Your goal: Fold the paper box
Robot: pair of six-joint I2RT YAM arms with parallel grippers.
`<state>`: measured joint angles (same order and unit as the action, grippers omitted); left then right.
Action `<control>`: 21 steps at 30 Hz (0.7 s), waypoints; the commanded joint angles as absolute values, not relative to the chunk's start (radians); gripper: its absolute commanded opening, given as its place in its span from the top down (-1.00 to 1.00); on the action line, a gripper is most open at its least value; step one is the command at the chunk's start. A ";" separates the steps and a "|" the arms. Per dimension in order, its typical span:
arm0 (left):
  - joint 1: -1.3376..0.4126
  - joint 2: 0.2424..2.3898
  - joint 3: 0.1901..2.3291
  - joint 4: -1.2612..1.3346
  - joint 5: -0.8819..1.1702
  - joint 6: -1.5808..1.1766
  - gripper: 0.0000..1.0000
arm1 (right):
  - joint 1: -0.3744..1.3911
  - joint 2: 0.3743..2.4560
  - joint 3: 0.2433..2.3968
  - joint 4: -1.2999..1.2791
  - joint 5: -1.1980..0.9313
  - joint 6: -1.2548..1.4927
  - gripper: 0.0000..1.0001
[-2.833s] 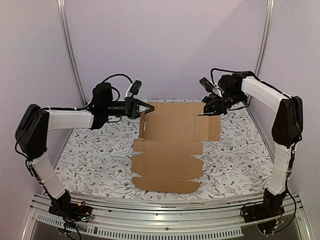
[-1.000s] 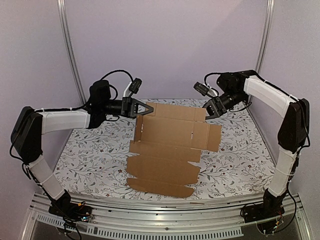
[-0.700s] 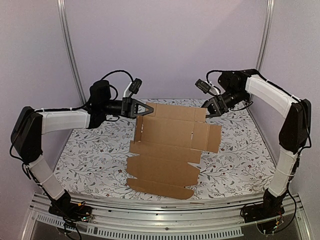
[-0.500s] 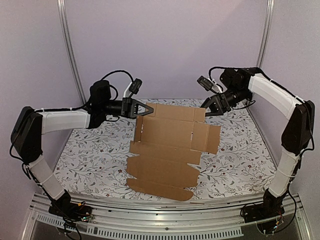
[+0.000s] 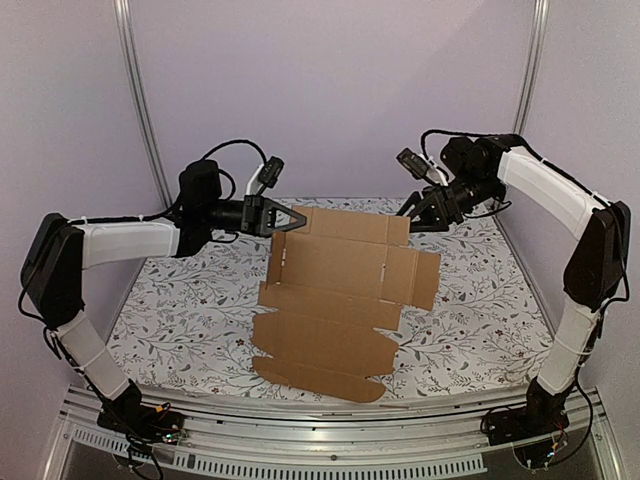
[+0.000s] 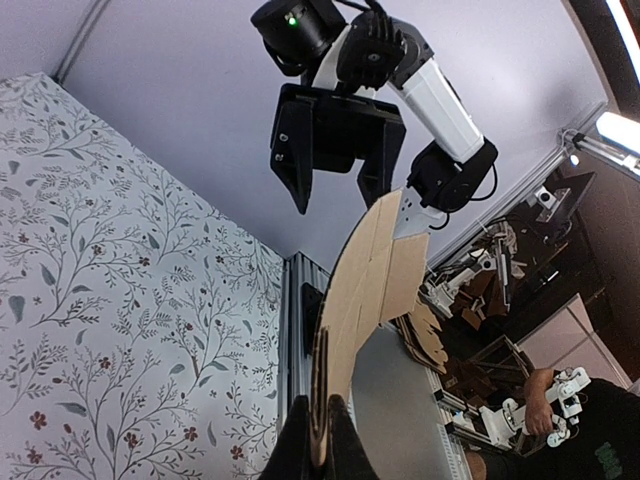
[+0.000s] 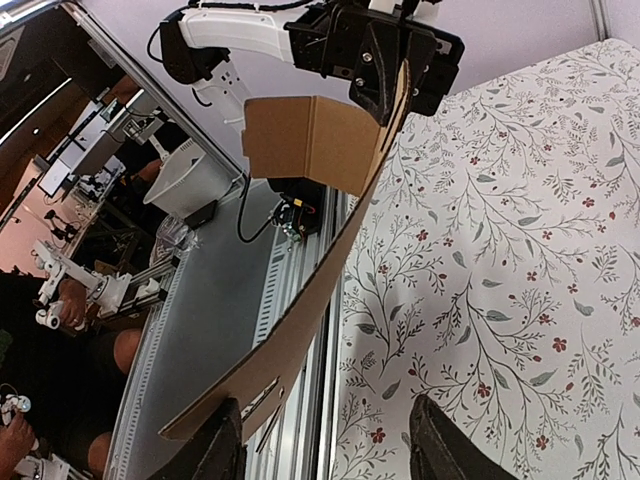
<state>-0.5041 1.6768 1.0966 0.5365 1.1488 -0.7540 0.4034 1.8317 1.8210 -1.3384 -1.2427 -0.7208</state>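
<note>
The left gripper (image 5: 287,217) is pinched tight on the far left corner of the paper box (image 5: 335,290). This flat brown sheet slopes from there down to the middle of the counter's (image 5: 170,300) near edge. By the sheet's far right corner, the right gripper (image 5: 410,212) gapes wide, holding nothing.

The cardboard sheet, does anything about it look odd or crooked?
Yes. The paper box sits askew and bowed: the left gripper pinches its far left corner up off the table, while the right gripper is open at the far right corner.
</note>
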 commanded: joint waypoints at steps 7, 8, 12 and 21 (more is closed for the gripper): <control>-0.511 1.651 1.089 0.511 1.136 -0.749 1.00 | 0.450 1.822 1.836 -1.593 -1.275 -0.780 -0.16; -0.511 1.649 1.091 0.509 1.133 -0.748 1.00 | 0.451 1.824 1.838 -1.607 -1.274 -0.789 -0.17; -0.510 1.641 1.094 0.475 1.134 -0.720 1.00 | 0.447 1.833 1.880 -1.626 -1.256 -0.784 -0.19; -0.512 1.629 1.097 0.450 1.128 -0.696 1.00 | 0.518 1.803 1.818 -1.369 -1.115 -0.464 -0.22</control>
